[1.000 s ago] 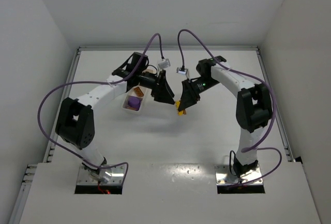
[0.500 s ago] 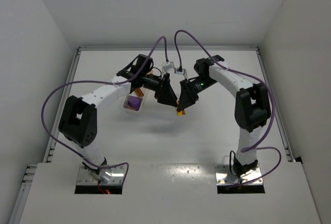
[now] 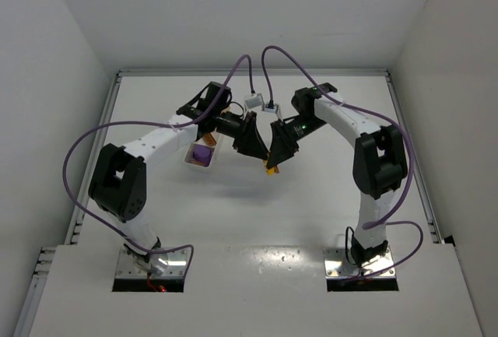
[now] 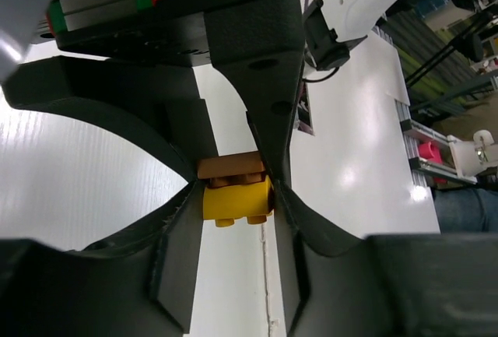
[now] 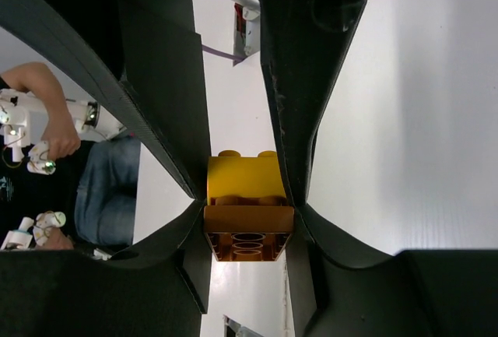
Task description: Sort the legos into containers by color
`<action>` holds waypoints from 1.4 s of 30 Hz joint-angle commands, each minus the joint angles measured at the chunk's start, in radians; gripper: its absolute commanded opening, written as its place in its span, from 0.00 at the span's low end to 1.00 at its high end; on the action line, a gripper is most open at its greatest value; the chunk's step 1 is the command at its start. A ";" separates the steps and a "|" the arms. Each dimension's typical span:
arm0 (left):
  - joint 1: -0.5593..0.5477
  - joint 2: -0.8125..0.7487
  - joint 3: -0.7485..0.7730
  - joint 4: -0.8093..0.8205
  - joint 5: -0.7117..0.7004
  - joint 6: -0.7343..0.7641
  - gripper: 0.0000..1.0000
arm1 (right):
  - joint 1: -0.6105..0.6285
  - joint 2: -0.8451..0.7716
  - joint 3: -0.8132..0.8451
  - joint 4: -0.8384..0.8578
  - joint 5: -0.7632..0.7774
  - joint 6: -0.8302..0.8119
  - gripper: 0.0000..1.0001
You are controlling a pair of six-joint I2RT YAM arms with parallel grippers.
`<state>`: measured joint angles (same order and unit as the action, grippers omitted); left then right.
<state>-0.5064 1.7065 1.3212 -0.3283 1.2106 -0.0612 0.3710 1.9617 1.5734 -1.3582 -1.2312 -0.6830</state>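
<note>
Two legos are stuck together above the table, a yellow one [image 4: 236,199] [image 5: 245,177] and a brown-orange one [image 4: 229,167] [image 5: 249,232]. They show as a small yellow-orange spot [image 3: 271,167] in the top view. My left gripper [image 4: 233,205] [image 3: 259,150] is shut on the yellow block. Facing it, my right gripper [image 5: 249,224] [image 3: 276,154] is shut on the brown-orange block. The white containers tray [image 3: 189,161] lies under my left arm, mostly hidden. A purple lego [image 3: 201,152] sits in its near compartment, with something brown-orange [image 3: 208,136] in the one behind.
Purple cables [image 3: 233,72] arch over both wrists. White walls [image 3: 70,57] close in the table on the left, back and right. Both arm bases [image 3: 152,263] sit at the near edge.
My left gripper has swung right to meet the right gripper and closed on the yellow block. The right gripper has barely moved and kept its hold.
</note>
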 commanded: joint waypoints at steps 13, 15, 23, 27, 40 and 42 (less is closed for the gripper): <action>-0.012 -0.045 -0.037 0.026 0.070 0.024 0.00 | 0.008 -0.001 0.039 -0.039 -0.014 -0.026 0.03; -0.012 -0.054 -0.046 0.026 0.070 0.034 0.00 | 0.008 -0.001 0.039 -0.039 -0.014 -0.026 0.16; 0.000 -0.085 -0.066 0.026 0.038 0.043 0.00 | 0.008 -0.020 0.019 -0.039 -0.004 -0.026 0.41; 0.012 -0.094 -0.066 0.026 0.038 0.043 0.00 | 0.008 -0.029 -0.002 -0.039 -0.004 -0.026 0.49; 0.022 -0.094 -0.076 0.026 0.038 0.043 0.00 | -0.001 -0.057 -0.035 -0.048 -0.013 -0.035 0.40; 0.022 -0.094 -0.076 0.026 0.038 0.043 0.00 | -0.001 -0.066 -0.035 -0.048 -0.013 -0.035 0.37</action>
<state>-0.4900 1.6581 1.2457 -0.3172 1.2083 -0.0349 0.3748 1.9537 1.5372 -1.3628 -1.2106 -0.6868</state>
